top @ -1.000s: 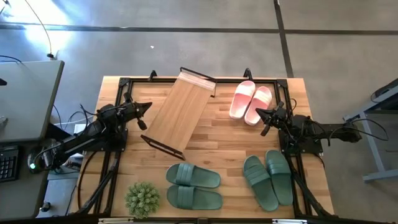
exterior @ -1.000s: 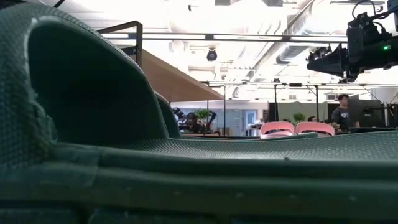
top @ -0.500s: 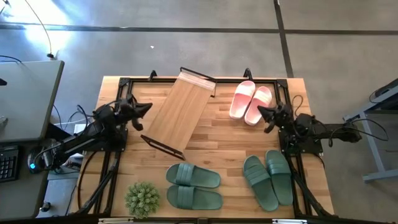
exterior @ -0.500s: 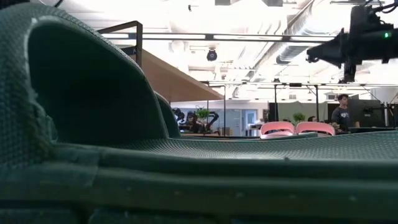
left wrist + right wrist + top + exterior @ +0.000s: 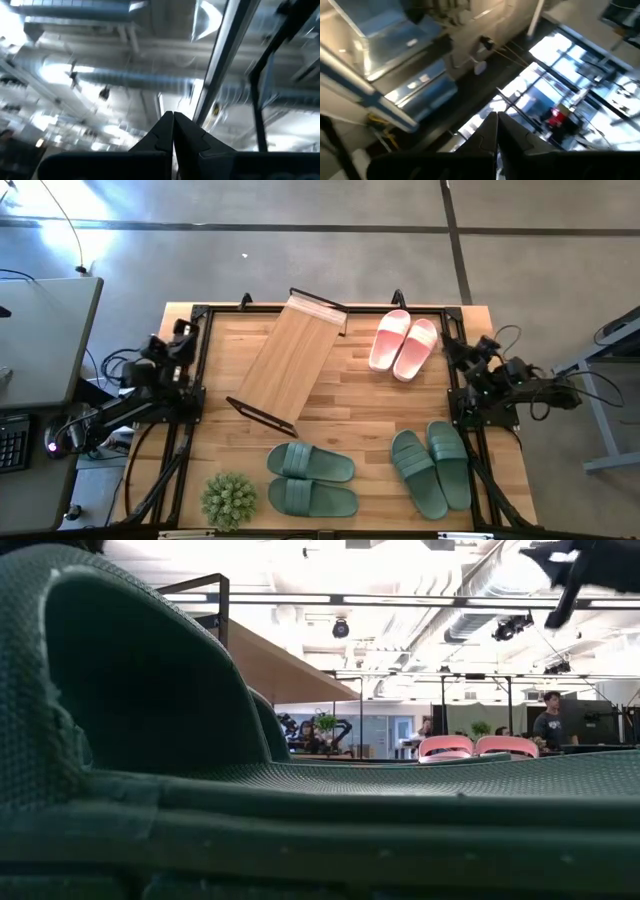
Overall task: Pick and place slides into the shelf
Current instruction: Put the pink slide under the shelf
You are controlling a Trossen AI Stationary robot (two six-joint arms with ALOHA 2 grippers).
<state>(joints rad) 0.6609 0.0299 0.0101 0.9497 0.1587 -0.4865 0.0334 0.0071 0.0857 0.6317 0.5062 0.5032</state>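
Bamboo shelf (image 5: 291,362) empty mid-worktop, all slides unplaced, pink pair (image 5: 404,344) just right of it; both end effectors, left (image 5: 173,131) and right (image 5: 496,131), pressed together, empty, tilted up: no pick started; next, probably lower and spread right one over pink pair.

Around the light bamboo-wood shelf board on its black metal frame (image 5: 290,358): pink-and-white rubber slides (image 5: 404,343) beside it, two sage-green rubber pairs (image 5: 311,479) (image 5: 432,466) nearer the table's front, and a spiky green plant ball (image 5: 229,499).
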